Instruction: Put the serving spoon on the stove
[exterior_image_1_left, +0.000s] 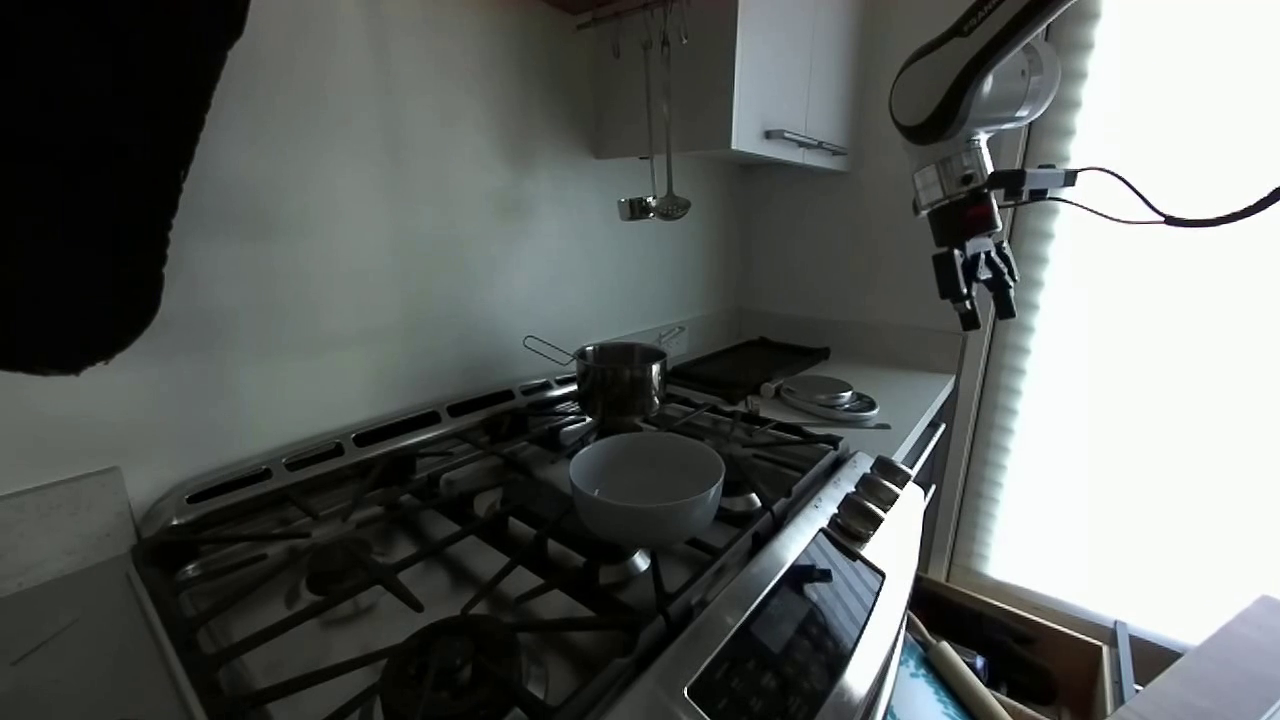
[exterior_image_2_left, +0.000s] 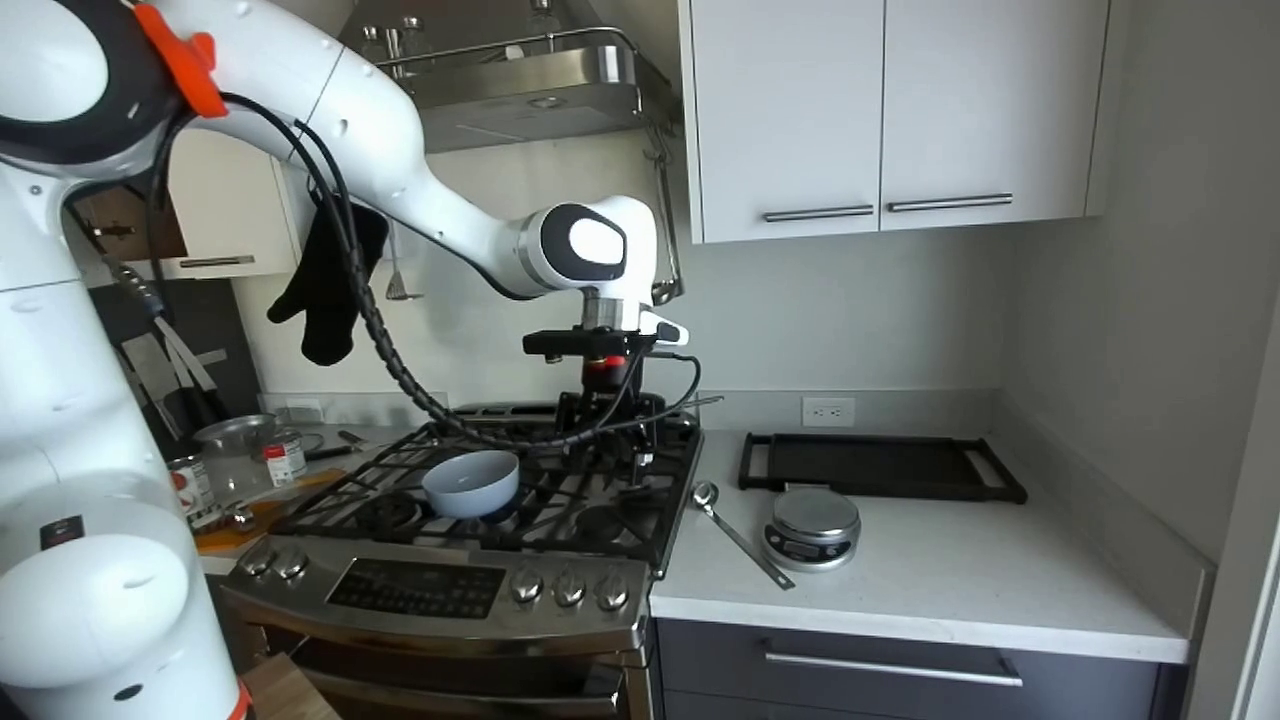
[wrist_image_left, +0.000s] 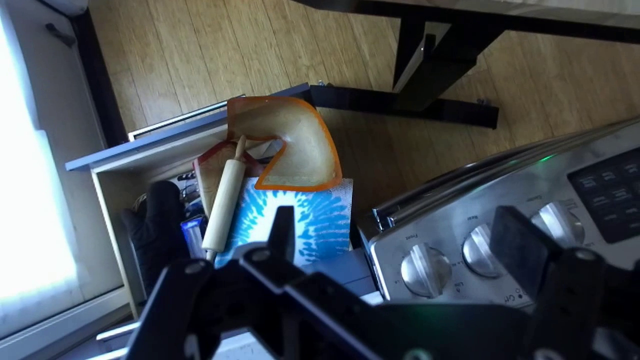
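The serving spoon lies on the white counter just right of the stove, its bowl end close to the stove's side edge and its flat handle pointing toward the counter front. In an exterior view, the handle shows as a thin dark strip. My gripper hangs high in the air, apart from spoon and stove, fingers pointing down. Looking down in the wrist view, I see its two fingers wide apart with nothing between them, over the stove's knobs and an open drawer; the spoon is out of that view.
On the stove grates stand a white bowl and a steel pot. Beside the spoon sit a round kitchen scale and a black tray. The open drawer holds a rolling pin. Overhead is the range hood.
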